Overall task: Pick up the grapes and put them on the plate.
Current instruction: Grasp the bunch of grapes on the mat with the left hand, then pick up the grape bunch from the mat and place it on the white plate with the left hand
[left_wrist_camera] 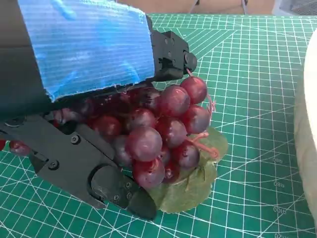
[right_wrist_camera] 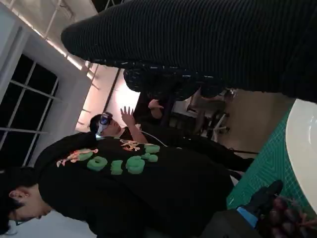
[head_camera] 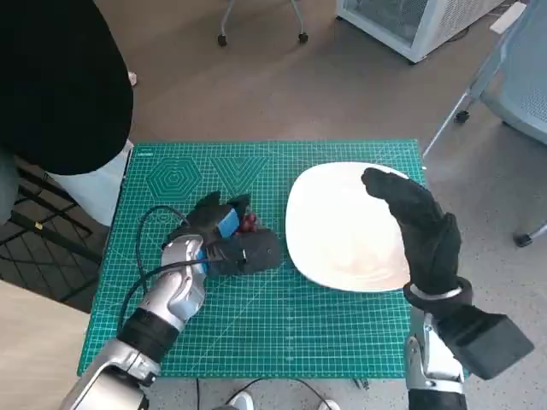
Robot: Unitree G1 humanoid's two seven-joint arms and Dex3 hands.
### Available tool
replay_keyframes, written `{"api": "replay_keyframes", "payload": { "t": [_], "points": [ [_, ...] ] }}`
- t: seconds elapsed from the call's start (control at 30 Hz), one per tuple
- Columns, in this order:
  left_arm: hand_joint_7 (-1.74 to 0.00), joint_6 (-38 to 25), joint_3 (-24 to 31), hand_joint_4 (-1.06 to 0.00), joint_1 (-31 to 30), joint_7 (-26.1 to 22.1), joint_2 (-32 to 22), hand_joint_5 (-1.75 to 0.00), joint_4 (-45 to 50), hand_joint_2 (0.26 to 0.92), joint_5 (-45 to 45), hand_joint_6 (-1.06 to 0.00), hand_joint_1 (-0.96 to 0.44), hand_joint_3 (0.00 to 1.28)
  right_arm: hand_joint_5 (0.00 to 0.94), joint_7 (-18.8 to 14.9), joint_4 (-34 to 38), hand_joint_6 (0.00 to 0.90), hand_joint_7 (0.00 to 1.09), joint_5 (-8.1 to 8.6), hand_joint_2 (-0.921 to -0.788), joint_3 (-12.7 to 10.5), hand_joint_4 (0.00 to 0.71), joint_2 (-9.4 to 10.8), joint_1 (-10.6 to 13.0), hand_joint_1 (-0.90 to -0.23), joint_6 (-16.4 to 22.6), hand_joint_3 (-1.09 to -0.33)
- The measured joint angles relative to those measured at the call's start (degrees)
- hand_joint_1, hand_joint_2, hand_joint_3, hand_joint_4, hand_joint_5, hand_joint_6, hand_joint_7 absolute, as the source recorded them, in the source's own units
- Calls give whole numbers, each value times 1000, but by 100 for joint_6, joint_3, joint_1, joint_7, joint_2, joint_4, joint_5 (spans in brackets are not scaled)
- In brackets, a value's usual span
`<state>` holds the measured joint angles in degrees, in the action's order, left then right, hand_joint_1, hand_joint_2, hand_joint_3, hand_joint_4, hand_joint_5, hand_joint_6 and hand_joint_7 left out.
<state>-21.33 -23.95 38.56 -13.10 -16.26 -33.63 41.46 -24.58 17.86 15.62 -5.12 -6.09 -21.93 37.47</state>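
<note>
Grapes (left_wrist_camera: 163, 134): dark red bunch with a green leaf (left_wrist_camera: 190, 186) under it, lying on the green cutting mat (head_camera: 256, 333) toward the worktop's left side, just off the left rim of the plate. Clasped by the left robot hand (head_camera: 224, 239), black fingers (left_wrist_camera: 94, 173) wrapped along one side of the bunch and the blue-taped back arched over the top; leaf touching the mat. In the head view only a glimpse of red beside the blue tape.

Plate (head_camera: 342, 226): white, resting on the mat toward the worktop's right side, close to the far right corner, nothing on it.

Right robot hand (head_camera: 419, 226): gloved in black knit, raised over the plate's right part, fingers extended and loose, nothing in its grasp.

Black cable (head_camera: 145, 248) looping over the mat by the left forearm, near the worktop's left edge.

Person in a black top (head_camera: 60, 77) close to the worktop's far left corner. People in black clothing (right_wrist_camera: 148, 183) visible in the right wrist view, one top bearing green print. Wheeled chair legs (head_camera: 261, 26) on the floor beyond the far edge.
</note>
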Motion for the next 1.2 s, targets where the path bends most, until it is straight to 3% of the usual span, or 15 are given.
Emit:
{"api": "replay_keyframes", "payload": {
  "t": [0.3, 0.43, 0.5, 0.6, 0.7, 0.77, 0.83, 0.9, 1.03, 1.2],
  "points": [
    [-8, 63, 0, -48, -1, 61, -27, -6, -30, 729, -118, -242, -303, 2, 1, 4, -33, -1, 451, 0, -921, 4, 321, 0, 11, -662, -27, -761],
    [-26, 82, 2, -135, -1, 78, -31, -20, -36, 745, -144, -307, -206, 6, 1, 4, -33, -1, 451, 0, -921, 5, 321, 0, 10, -662, -35, -762],
    [-39, 91, 3, -280, 0, 98, -31, -227, -44, 782, -155, -374, -73, 17, 1, 4, -33, -1, 450, 0, -921, 5, 321, 0, 10, -662, -41, -762],
    [-83, 96, -5, -555, 13, 133, -29, -846, -68, 862, -154, -519, 213, 50, 1, 4, -33, -1, 450, 1, -921, 5, 321, 0, 10, -663, -49, -762],
    [-135, 82, -47, -629, 36, 230, -30, -1135, -94, 897, -101, -645, 323, 84, 1, 3, -33, -1, 450, 2, -921, 7, 321, 0, 9, -663, -54, -762],
    [-353, 65, -96, -607, 41, 293, -38, -1238, -94, 910, -55, -670, 286, 116, 1, 3, -32, -1, 450, 4, -921, 6, 321, 0, 9, -663, -55, -762],
    [-747, 63, -160, -566, 40, 346, -53, -1297, -77, 915, 11, -615, 167, 148, 1, 3, -31, -1, 450, 6, -921, 4, 321, 0, 9, -663, -57, -762],
    [-965, 79, -222, -528, 36, 391, -72, -1384, -43, 918, 78, -580, 82, 174, 1, 3, -31, -1, 450, 7, -921, 5, 322, 0, 8, -664, -64, -762],
    [-1016, 138, -288, -498, 32, 427, -100, -1513, -11, 920, 122, -579, 26, 192, 1, 3, -31, -1, 450, 9, -921, 4, 321, -1, 5, -665, -91, -762],
    [-1033, 206, -295, -498, 55, 437, -118, -1537, -66, 921, 118, -576, 11, 193, 1, 3, -30, -1, 449, 11, -921, 0, 321, -6, -4, -666, -105, -762]
  ]
}}
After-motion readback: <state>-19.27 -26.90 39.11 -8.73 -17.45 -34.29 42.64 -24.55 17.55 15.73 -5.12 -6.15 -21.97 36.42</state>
